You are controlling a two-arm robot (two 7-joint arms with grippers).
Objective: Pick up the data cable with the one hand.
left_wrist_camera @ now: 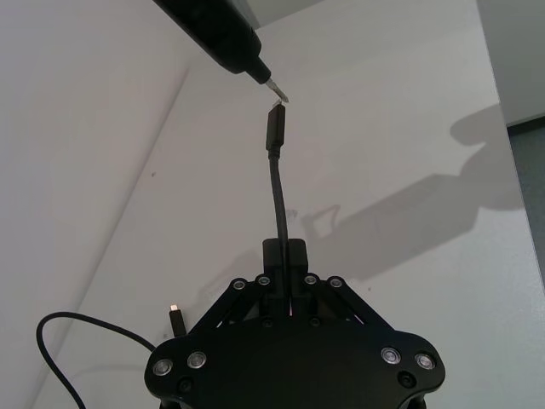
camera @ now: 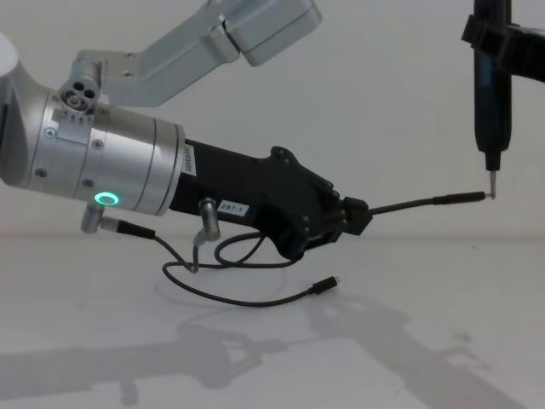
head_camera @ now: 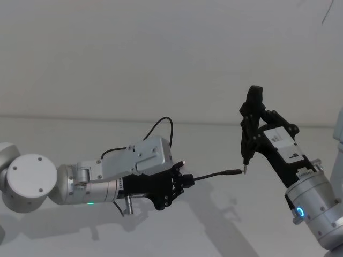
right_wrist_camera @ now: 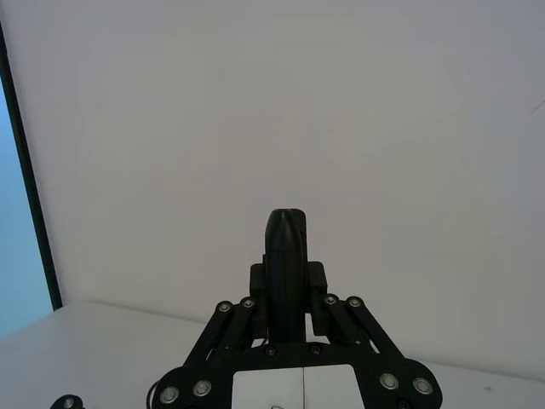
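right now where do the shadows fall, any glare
Chest view: soft shadows of the left gripper and cable on the table. Left wrist view: a darker arm shadow beyond the cable. Right wrist view: evenly lit wall, no glare.

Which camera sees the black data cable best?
The chest view: the data cable runs from the left gripper to both plugs. Head and left wrist views show mainly the held end, near the right gripper's black tool.
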